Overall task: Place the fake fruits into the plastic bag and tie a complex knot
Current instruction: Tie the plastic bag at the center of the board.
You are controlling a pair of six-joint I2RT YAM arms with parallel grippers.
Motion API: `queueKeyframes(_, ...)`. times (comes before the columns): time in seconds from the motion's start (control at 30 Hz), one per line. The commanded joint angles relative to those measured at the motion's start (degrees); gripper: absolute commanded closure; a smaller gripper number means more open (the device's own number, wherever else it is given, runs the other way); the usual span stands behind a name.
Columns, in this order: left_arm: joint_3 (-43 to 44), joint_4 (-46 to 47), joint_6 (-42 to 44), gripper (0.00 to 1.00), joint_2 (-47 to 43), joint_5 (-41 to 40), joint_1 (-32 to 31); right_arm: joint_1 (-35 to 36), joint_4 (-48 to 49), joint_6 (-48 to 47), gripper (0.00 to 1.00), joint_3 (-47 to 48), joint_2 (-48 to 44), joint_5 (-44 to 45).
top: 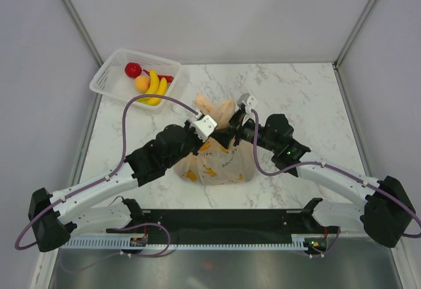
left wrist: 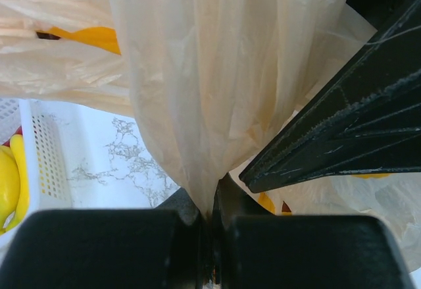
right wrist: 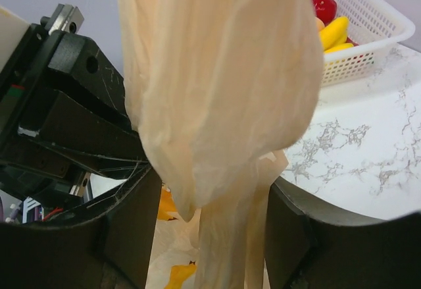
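Plastic bag (top: 220, 165): it was seen in the middle of the marble table (top: 302, 98), between the two arms, with its top pulled up into a bunch.
Left gripper (left wrist: 209, 218): it was clamped tight on a fold of the bag's thin peach plastic, which was fanned out above the fingers.
Right gripper (right wrist: 210, 233): its jaws were held wide apart, and a loose strip of the bag was hung between them, not pinched. In the top view it was seen at 2 o'clock from the left gripper.
White basket (top: 108, 73): it was set at 10 o'clock from the bag, well apart from it.
Fake fruits (top: 154, 82): a red apple (top: 133, 70), a peach (top: 142, 83) and bananas (top: 158, 94) were seen lying in the basket.
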Motion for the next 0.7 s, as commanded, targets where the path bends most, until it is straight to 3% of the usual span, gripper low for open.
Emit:
queueKeyframes(0.0, 0.2, 1.8, 1.9, 0.98, 0.3, 1.1, -0.2, -0.1, 4.0, 2.3, 0.36, 3.0, 0.1, -0.3)
queueKeyframes(0.23, 0.5, 1.8, 2.3, 0.98, 0.7, 1.3, -0.2, -0.2, 9.0, 6.8, 0.34, 2.4, 1.4, 0.7)
queueKeyframes(0.33, 0.6, 1.8, 2.6, 0.98, 0.6, 1.2, -0.1, -0.1, 7.6, 6.4, 0.53, 3.6, 2.2, 1.3)
queueKeyframes(0.37, 0.6, 1.8, 2.6, 0.98, 0.6, 1.0, -0.2, -0.1, 6.9, 6.2, 0.62, 3.8, 2.3, 1.3)
queueKeyframes(0.4, 0.6, 1.8, 2.6, 0.98, 0.6, 0.7, -0.1, -0.1, 6.8, 6.0, 0.79, 3.8, 2.3, 1.4)
queueKeyframes(0.47, 0.8, 1.6, 2.0, 0.97, 0.6, -0.9, -0.2, -0.1, 6.2, 5.5, 0.97, 3.5, 1.9, 1.8)
queueKeyframes(0.53, 1.0, 1.7, 0.5, 0.91, -0.1, -2.0, -0.1, -0.1, 5.5, 4.7, 1.00, 3.2, 1.3, 2.5)
queueKeyframes(0.6, 1.2, 1.5, -0.4, 0.76, -1.2, -1.8, -0.2, -0.1, 5.4, 4.2, 1.00, 2.3, 0.8, 3.2)
queueKeyframes(0.67, 1.5, 0.5, -1.6, 0.51, -2.3, -1.0, -0.1, -0.1, 5.6, 3.9, 1.00, 1.6, 0.0, 4.0)
